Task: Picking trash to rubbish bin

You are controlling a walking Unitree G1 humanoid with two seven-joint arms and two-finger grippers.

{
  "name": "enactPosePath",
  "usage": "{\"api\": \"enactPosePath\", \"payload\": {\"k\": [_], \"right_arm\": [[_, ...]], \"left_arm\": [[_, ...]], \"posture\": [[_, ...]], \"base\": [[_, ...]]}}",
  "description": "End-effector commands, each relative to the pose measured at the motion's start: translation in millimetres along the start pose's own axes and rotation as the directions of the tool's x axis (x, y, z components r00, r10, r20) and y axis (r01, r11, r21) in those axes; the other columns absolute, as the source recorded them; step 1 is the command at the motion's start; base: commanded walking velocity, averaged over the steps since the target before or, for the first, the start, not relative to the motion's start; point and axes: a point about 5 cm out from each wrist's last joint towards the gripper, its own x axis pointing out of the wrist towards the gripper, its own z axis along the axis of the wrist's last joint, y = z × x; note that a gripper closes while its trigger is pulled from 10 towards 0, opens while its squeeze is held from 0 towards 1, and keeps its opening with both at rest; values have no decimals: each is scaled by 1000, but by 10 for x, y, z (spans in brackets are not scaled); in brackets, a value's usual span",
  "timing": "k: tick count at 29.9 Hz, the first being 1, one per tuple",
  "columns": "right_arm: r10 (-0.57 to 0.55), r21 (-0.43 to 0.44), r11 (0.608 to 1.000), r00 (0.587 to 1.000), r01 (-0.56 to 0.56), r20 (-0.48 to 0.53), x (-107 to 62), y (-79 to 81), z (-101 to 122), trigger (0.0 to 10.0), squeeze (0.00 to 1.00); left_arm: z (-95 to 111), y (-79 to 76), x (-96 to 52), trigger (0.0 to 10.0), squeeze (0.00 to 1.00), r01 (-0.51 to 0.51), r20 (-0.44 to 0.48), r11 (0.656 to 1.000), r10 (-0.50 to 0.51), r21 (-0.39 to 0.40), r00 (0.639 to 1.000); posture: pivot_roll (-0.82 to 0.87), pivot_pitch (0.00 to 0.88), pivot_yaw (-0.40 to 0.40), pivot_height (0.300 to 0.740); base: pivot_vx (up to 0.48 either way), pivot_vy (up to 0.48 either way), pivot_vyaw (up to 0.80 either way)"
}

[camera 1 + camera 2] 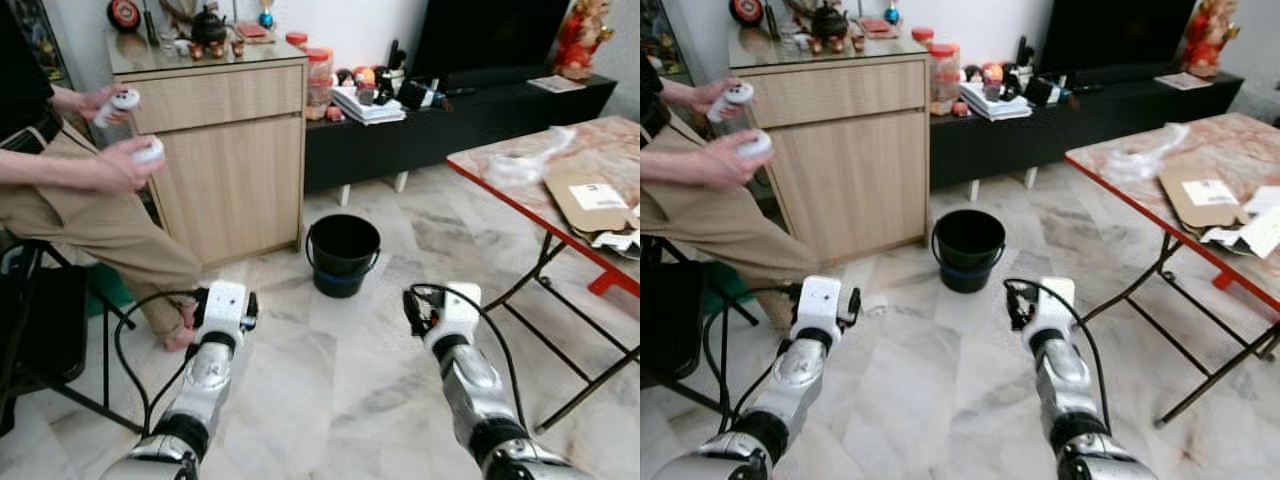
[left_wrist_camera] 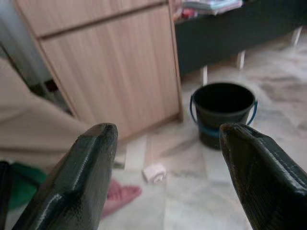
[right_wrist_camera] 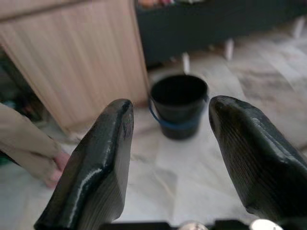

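I'm moving with the released left claw (image 2: 165, 158) held level well above the floor; bin (image 1: 343, 254) near, right claw (image 3: 192, 158) released too.

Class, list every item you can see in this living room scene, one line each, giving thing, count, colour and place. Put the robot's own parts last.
Bucket: one, black with a blue band, on the floor beside the cabinet.
Cabinet: one, light wood, against the wall, ornaments on top.
Low TV bench: one, black, along the wall, holding books and jars.
Folding table: one, marbled top with red edge, at the right.
Cardboard piece: one, brown, on the table.
Plastic wrap: one, clear, on the table.
Small scrap: one, pale, on the floor near the cabinet.
Person: one, seated at the left, holding two white controllers.
Left gripper: one, black fingers, open.
Right gripper: one, black fingers, open.
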Motion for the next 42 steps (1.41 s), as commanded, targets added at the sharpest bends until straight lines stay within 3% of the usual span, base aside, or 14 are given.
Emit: {"api": "enactPosePath", "payload": {"k": [1, 8, 15, 20, 32, 42], "right_arm": [[56, -21, 998, 993, -54, 104, 110, 128, 257, 10000, 0], [142, -27, 990, 972, -140, 185, 191, 411, 447, 10000, 0], [156, -14, 987, 962, -157, 223, 222, 515, 557, 10000, 0], [150, -13, 988, 964, -151, 222, 228, 495, 578, 10000, 0], [55, -44, 998, 986, -49, 155, 163, 187, 438, 10000, 0], [51, -41, 998, 986, -45, 160, 179, 211, 464, 10000, 0]], "left_arm": [[202, -34, 85, 10000, 0, -5, 86, 1000, 5, 4, 996], [386, -29, 143, 10000, 0, -19, 161, 1000, 20, -5, 987], [500, -7, 167, 10000, 0, -42, 205, 999, 43, -12, 978], [528, -33, 160, 10000, 0, -34, 223, 999, 33, 2, 974], [332, -14, 42, 10000, 0, -37, 179, 999, 33, 18, 983], [390, -38, 73, 10000, 0, -36, 184, 999, 33, 10, 982]], "posture": [[202, 0, -94, 740], [189, 0, -90, 740], [193, 0, -93, 740], [193, 0, -98, 740], [178, 0, -104, 740], [172, 0, -109, 740]], "base": [[0, 0, 0], [0, 0, 0], [0, 0, 0], [0, 0, 0], [0, 0, -780], [0, 0, -714]]}}
